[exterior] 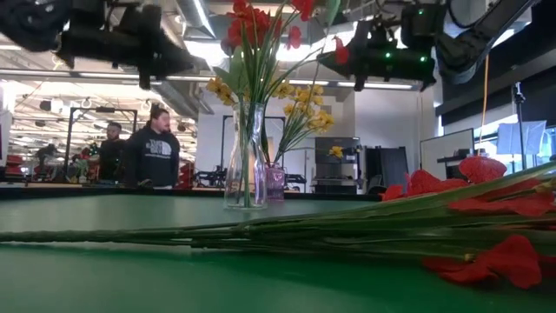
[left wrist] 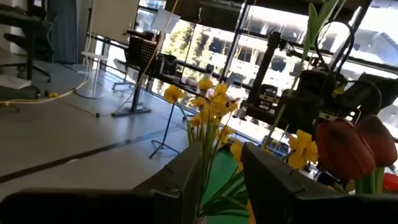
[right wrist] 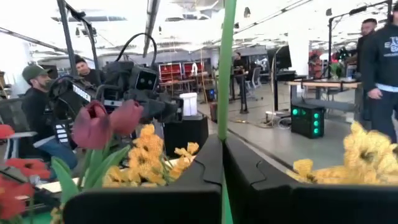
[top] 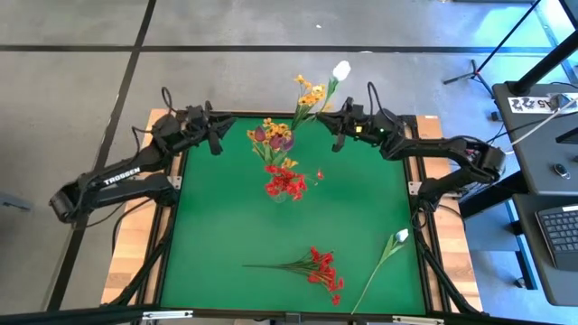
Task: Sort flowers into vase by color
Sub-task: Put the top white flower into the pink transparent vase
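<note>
A tall clear vase [exterior: 243, 161] and a small purple vase [exterior: 276, 184] stand mid-table. They hold red sprays [top: 284, 185], yellow sprays [top: 312, 93] and dark red-pink buds [top: 274, 140]. My right gripper [right wrist: 222, 168], just right of the bouquet [top: 337, 135], is shut on the green stem of a white bud flower [top: 341, 69]. My left gripper [left wrist: 221, 171] hangs at the far left [top: 219, 140], level and open, with yellow stems showing beyond its gap. A red spray [top: 321, 266] and another white bud flower [top: 400, 236] lie flat near the front edge. My right gripper pinches the white flower's thin green stem [right wrist: 224, 118] between its two fingers. The fingers come level from the table's right side and lie across the stem. The stem stands nearly upright with the bud high above; its lower end is hidden below the fingers.
The bouquet stands between the two grippers. Bare green mat [top: 217, 226] spreads left and front of the vases. Wooden table borders [top: 135, 244] flank the mat. People stand in the room beyond [exterior: 152, 143], and a desk with a keyboard [top: 560, 230] is at the right.
</note>
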`<state>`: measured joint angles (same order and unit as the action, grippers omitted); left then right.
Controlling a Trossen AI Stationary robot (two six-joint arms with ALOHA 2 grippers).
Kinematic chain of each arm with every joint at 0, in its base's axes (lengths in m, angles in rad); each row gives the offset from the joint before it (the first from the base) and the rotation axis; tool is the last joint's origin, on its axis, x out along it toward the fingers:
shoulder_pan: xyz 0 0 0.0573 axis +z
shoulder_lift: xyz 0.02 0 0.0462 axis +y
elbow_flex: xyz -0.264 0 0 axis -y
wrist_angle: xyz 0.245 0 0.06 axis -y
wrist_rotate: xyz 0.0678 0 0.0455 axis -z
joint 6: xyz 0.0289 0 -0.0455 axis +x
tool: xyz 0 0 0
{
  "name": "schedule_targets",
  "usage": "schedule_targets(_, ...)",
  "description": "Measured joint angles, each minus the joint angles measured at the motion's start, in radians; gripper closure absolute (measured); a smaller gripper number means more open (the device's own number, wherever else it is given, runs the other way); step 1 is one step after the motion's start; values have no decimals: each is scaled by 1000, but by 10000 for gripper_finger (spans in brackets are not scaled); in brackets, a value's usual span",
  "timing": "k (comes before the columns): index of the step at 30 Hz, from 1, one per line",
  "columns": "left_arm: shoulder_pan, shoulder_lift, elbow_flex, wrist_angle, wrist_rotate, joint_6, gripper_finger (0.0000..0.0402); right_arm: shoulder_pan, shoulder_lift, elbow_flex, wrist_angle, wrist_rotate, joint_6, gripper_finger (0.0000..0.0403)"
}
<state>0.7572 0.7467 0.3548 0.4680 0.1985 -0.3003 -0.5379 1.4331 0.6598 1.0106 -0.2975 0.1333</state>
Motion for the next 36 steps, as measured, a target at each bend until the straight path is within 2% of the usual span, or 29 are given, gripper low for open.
schedule_targets(6, 30, 0, -59, 55, 18, -31, 289, 1, 166, 16, 222, 16, 24, 403)
schedule_targets(18, 15, 0, -59, 35, 33, -38, 289, 1, 463, 250, 191, -28, -9, 403)
schedule_targets(23, 11, 0, -59, 32, 33, -34, 289, 1, 513, 277, 152, -26, -24, 403)
schedule_targets(36, 10, 0, -59, 12, 32, -29, 289, 1, 516, 278, 146, -8, -30, 403)
